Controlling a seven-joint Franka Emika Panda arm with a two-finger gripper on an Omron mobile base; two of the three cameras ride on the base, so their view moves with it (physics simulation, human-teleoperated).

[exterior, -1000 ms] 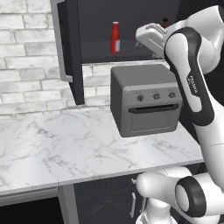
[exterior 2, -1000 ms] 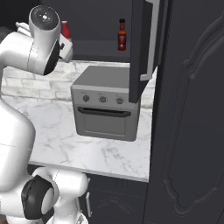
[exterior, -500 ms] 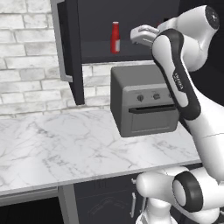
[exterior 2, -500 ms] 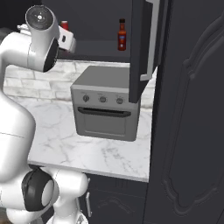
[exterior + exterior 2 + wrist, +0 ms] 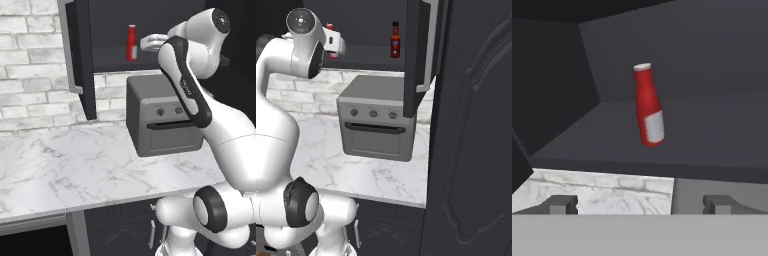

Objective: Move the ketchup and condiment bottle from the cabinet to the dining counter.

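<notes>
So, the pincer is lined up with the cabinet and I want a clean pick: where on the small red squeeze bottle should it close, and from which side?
Probably around the straight lower body of the small red squeeze bottle, at its pale label, coming in level from the open front of the dark wall cabinet. The bottle stands upright on the shelf; its neck tapers, so higher up offers less hold. The open pincer already faces it.

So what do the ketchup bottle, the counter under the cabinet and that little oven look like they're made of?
The ketchup: probably squeezable plastic, an even matte red with a pale label and whitish cap. The counter: polished marble or a marble-look slab, white with grey veins. The oven: likely painted or brushed metal, a uniform flat grey with round knobs and a dark bar handle.
</notes>
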